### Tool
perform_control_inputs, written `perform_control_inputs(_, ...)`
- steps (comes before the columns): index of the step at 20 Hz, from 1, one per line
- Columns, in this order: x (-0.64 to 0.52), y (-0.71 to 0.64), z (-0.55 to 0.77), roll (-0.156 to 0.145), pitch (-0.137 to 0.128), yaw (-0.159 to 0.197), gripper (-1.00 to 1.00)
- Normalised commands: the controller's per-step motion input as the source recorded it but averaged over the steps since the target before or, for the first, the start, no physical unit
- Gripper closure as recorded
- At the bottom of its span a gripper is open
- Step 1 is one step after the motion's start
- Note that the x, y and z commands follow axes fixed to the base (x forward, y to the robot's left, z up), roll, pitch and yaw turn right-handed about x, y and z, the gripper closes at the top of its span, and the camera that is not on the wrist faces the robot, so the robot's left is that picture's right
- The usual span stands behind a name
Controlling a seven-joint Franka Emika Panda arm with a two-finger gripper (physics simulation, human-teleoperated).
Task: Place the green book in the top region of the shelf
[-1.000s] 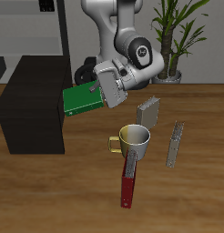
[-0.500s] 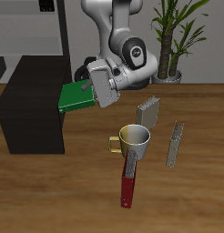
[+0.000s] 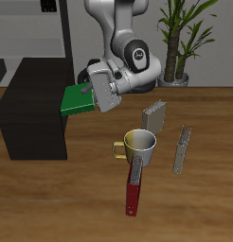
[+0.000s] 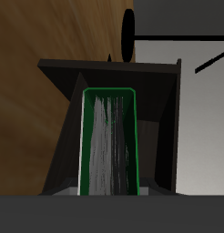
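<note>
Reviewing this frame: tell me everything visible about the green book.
The thin rectangular green book has a bright green cover and white page edges, which appear as a grey-streaked strip with a green rim in the wrist view. It is off the table, held at one end by the gripper, tilted slightly, its free end reaching into the open side of the large matte black shelf. Whether it touches the shelf cannot be told.

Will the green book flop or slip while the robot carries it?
Probably not flop: the green book sticks out flat and unbent from the gripper, so it looks stiff. It might slip, since it is thin and held only at one end.
</note>
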Motion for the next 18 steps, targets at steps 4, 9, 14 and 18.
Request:
perform_control_inputs(4,0.10,-0.09,-0.07,-0.009,0.013,0.002,1.00)
perform_control_inputs(9,0.10,-0.15,-0.05,-0.007,0.034,0.002,1.00)
perform_control_inputs(14,0.08,-0.11,-0.11,0.001,0.045,0.013,1.00)
perform_control_inputs(18,0.06,-0.13,-0.12,-0.016,0.035,0.013,1.00)
